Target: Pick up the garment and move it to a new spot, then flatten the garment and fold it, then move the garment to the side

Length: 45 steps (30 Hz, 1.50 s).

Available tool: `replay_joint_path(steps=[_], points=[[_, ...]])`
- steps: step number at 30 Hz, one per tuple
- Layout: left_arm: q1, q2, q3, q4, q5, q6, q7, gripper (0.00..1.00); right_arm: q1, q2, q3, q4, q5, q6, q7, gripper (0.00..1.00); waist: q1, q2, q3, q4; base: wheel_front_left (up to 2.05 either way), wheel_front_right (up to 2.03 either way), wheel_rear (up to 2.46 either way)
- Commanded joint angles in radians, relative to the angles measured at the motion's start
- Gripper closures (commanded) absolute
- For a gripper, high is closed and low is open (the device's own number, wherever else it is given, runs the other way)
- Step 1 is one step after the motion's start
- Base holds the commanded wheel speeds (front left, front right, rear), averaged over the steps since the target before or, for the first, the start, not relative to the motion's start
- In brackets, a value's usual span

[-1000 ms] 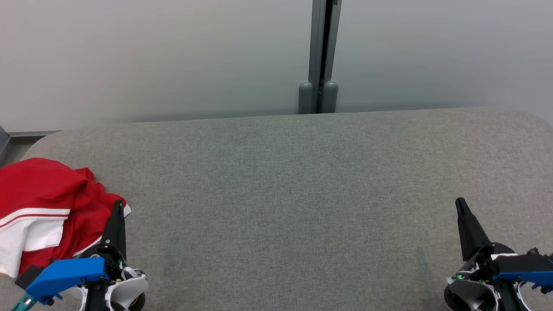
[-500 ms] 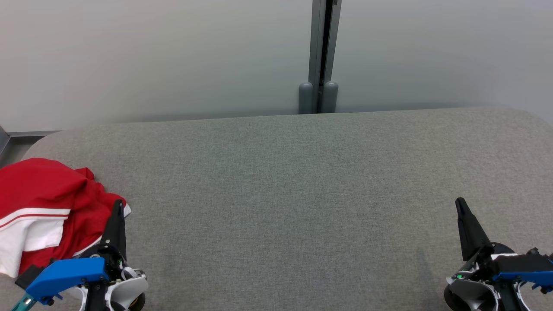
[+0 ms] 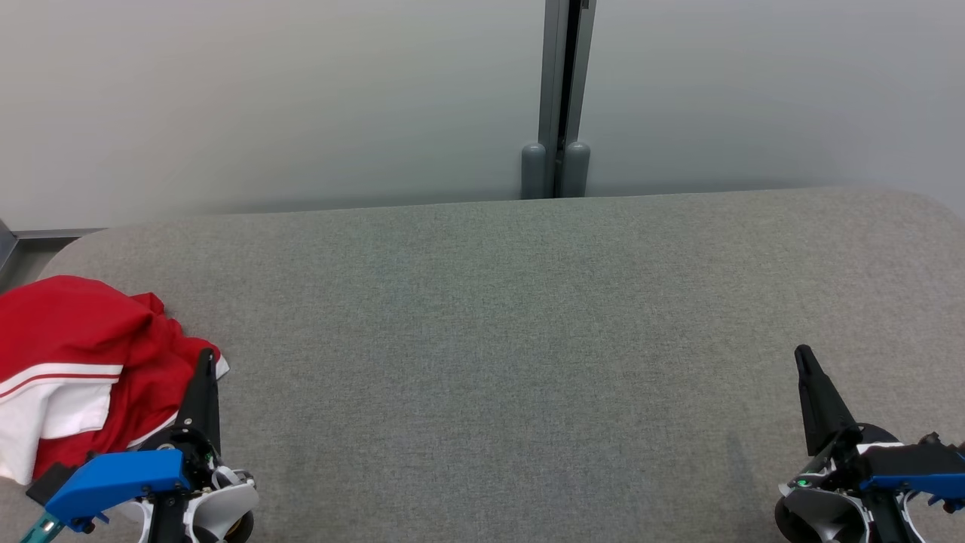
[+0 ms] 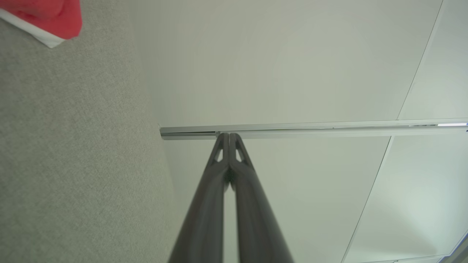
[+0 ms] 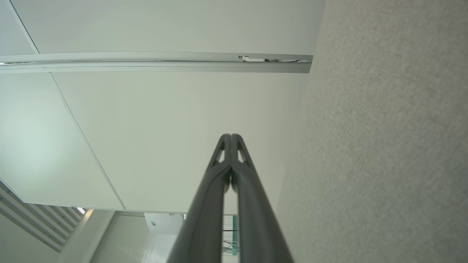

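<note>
A crumpled red and white garment [image 3: 83,362] lies at the near left end of the grey table [image 3: 497,332]. A corner of the garment [image 4: 55,20] also appears at the top left of the left wrist view. My left gripper [image 3: 205,360] rests at the lower left, its tips just beside the cloth's right edge, shut with nothing between the fingers; the left gripper [image 4: 229,136] points at the wall. At the lower right, my right gripper [image 3: 802,354] is shut and holds nothing; in its own wrist view the right gripper [image 5: 230,137] has both fingers pressed together.
A pale wall [image 3: 301,98] with a grey vertical post [image 3: 559,98] stands right behind the table's far edge. The table's left end is rounded, with a metal rail [image 3: 53,235] beyond it.
</note>
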<state>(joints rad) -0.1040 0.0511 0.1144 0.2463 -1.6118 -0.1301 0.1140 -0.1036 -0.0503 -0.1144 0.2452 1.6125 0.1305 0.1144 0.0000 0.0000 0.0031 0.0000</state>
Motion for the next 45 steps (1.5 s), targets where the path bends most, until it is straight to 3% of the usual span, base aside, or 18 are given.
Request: replay_joint_path(steps=[1,22,23,34,45], points=[[-0.01,-0.002,0.001,-0.005,-0.002,-0.001,0.003,1.0,-0.01,-0.001,-0.003,-0.003,0.0,0.0,0.004,1.0,0.0,0.0,0.0,0.0,0.0,0.0,0.0],[-0.01,-0.002,0.001,-0.005,-0.002,-0.001,0.003,1.0,-0.01,0.0,-0.003,-0.003,-0.001,0.0,0.004,1.0,0.0,0.0,0.0,0.0,0.0,0.0,0.0],[0.001,0.0,0.0,0.003,0.0,0.0,-0.001,0.0,0.001,0.0,0.0,0.002,0.0,0.0,0.0,0.0,0.0,0.0,0.0,0.0,0.0,0.0,0.0],[0.022,0.018,-0.019,0.035,0.054,0.0,-0.041,0.0,0.013,-0.002,0.046,0.024,-0.05,-0.001,-0.041,0.0,0.0,0.0,0.001,0.001,0.0,0.0,0.0],[0.007,0.043,-0.053,0.037,0.231,0.0,-0.093,0.0,-0.015,-0.004,0.069,0.039,-0.244,-0.001,-0.093,0.0,0.0,0.0,0.005,0.002,0.0,0.0,0.0]])
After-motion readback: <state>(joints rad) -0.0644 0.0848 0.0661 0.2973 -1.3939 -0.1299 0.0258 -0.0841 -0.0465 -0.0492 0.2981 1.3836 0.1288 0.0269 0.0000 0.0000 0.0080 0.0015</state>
